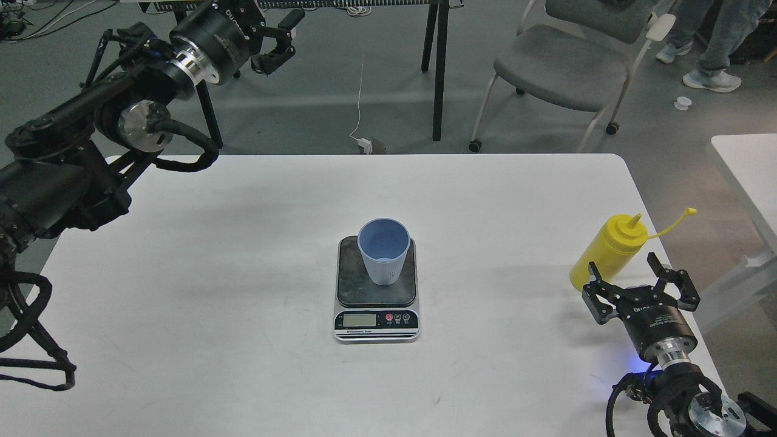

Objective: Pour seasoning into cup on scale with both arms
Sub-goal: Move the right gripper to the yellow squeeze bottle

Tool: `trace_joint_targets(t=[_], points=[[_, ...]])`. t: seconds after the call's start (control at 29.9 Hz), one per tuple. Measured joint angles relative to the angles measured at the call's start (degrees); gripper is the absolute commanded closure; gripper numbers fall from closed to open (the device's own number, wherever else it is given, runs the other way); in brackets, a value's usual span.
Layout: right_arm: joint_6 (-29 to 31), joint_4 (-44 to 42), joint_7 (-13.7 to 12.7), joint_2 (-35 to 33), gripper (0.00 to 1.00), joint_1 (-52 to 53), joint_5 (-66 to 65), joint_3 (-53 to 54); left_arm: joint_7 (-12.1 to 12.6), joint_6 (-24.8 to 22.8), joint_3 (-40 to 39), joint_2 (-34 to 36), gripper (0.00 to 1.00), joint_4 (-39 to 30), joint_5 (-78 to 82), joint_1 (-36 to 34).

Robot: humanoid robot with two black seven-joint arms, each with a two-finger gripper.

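Note:
The yellow seasoning bottle [607, 252] stands upright near the table's right edge, its cap strap sticking out to the right. The light-blue cup [383, 250] stands upright and looks empty on the dark platform of the scale [376, 315] at the table's middle. My right gripper [637, 278] is open and empty, fingers spread, just in front of the bottle's base. My left gripper [280, 37] is open and empty, raised high beyond the table's far left edge.
A white table [243, 273] bears everything. A grey chair [564, 67] and black table legs [438, 67] stand behind it. A second white table [749, 170] edge shows at the right. A person's feet [710, 76] are at the far right.

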Motion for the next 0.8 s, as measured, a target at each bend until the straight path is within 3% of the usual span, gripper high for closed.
trace_joint_targets(t=[0.53,0.8], points=[[0.0,-4.9,0.4,2.8,0.03,4.5,0.0,0.2,0.0,0.0,0.0,1.4,0.01,0.0,0.0,-0.1],[0.0,-9.4,0.3,4.7,0.13,8.2,-0.2,-0.1,0.0,0.0,0.1,1.5,0.01,0.0,0.0,0.0]])
